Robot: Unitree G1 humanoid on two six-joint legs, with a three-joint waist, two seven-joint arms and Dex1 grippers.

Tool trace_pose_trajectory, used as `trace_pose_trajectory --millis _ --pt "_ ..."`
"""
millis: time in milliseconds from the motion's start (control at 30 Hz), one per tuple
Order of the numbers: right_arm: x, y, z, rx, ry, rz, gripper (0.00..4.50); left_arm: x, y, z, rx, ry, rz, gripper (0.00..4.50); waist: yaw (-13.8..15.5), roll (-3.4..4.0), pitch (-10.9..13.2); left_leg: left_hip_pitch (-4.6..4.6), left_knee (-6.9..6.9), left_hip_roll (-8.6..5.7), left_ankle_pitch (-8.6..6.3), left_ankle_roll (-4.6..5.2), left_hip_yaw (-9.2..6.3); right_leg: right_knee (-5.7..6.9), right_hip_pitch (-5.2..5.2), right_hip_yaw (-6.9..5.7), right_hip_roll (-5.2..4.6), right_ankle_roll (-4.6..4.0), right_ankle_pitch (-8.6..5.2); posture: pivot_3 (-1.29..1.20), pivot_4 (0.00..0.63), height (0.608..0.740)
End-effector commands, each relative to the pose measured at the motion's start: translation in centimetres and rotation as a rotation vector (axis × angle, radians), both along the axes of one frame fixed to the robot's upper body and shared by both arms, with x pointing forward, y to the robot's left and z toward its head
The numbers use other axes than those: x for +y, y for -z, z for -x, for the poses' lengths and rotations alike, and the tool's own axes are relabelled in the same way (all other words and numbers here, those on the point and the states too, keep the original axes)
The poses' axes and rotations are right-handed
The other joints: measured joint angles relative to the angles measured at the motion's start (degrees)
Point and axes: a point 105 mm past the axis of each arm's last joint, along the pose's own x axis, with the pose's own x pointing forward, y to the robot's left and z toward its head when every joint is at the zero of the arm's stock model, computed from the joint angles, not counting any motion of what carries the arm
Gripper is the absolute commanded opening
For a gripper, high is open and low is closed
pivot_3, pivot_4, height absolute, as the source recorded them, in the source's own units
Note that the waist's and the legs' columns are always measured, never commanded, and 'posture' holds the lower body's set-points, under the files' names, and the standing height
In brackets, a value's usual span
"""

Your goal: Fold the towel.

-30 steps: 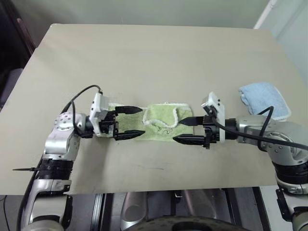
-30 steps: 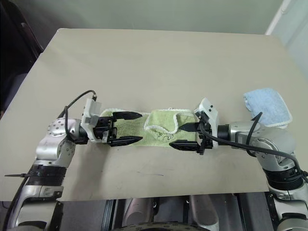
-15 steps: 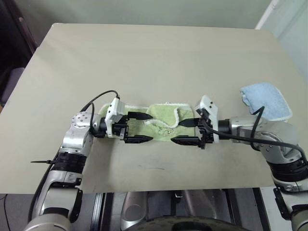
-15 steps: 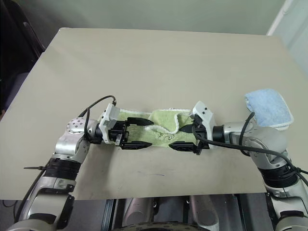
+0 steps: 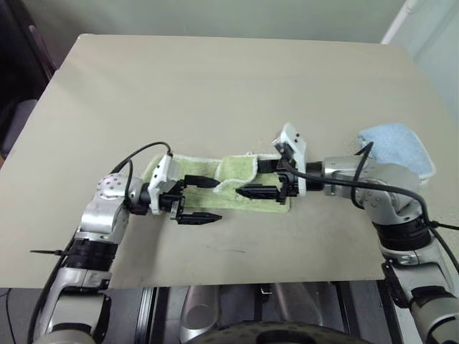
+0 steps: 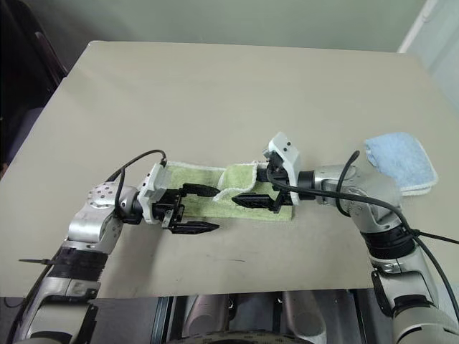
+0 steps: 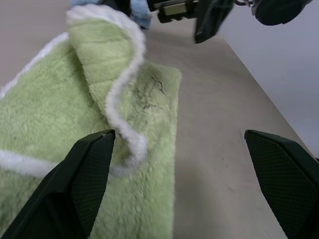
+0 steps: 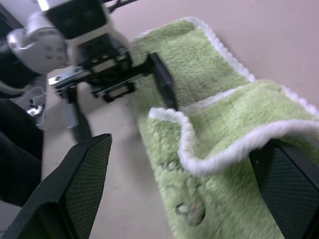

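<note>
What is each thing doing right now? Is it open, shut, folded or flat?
towel: lying on the table, partly folded, one white-edged flap turned over.
left gripper: open, holding nothing, at the towel's left end.
right gripper: open, over the towel.
blue towel: folded, lying off to the right.

readable text: none | towel [image 8: 209, 149]: small embroidered mark, perhaps a logo, too blurred to read

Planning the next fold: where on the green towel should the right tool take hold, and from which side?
Probably the raised, white-edged flap of the green towel, coming in level from the robot's right along the towel's length. That edge curls up off the layer beneath, leaving room for a finger under it. The right tool is open and already pointing that way over the towel.
</note>
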Motion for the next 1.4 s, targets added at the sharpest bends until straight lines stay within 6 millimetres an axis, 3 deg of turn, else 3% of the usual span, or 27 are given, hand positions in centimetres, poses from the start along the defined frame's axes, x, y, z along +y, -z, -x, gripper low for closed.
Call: trace_pose_trajectory --millis 33,400,1067,1400 --pt "0.9 -0.7 -0.4 -0.046 -0.011 -0.017 4.48 0.0 -1.0 0.4 -0.031 -0.004 0.025 4.5 -0.01 0.0 0.0 0.0 0.0 0.0 0.0 0.0 0.0 0.01 0.0 0.0 0.0 -0.01 0.0 0.0 0.15 0.697" --pt "2.4 -0.8 -2.3 -0.072 0.04 -0.059 4.48 0.2 -1.0 1.6 -0.008 -0.027 0.04 4.5 -0.18 0.0 0.0 0.01 -0.01 0.02 0.0 -0.01 0.0 0.19 -0.11 0.0 0.0 -0.13 -0.04 0.0 0.15 0.697" --pt "4.2 0.8 -1.6 -0.047 0.03 -0.054 4.48 0.4 -1.6 3.2 0.024 -0.03 0.053 4.5 -0.34 0.0 0.0 0.04 -0.03 0.04 0.04 -0.16 -0.01 0.66 -0.32 -0.01 0.0 -0.42 -0.22 0.0 0.15 0.697" --pt "4.0 0.3 -1.5 -0.086 0.032 -0.081 4.48 2.2 -2.8 2.7 0.026 -0.119 0.068 4.5 -0.39 0.01 0.0 0.04 -0.04 0.06 0.07 -0.3 -0.04 0.7 -0.34 -0.04 0.0 -0.46 -0.25 0.0 0.15 0.697"
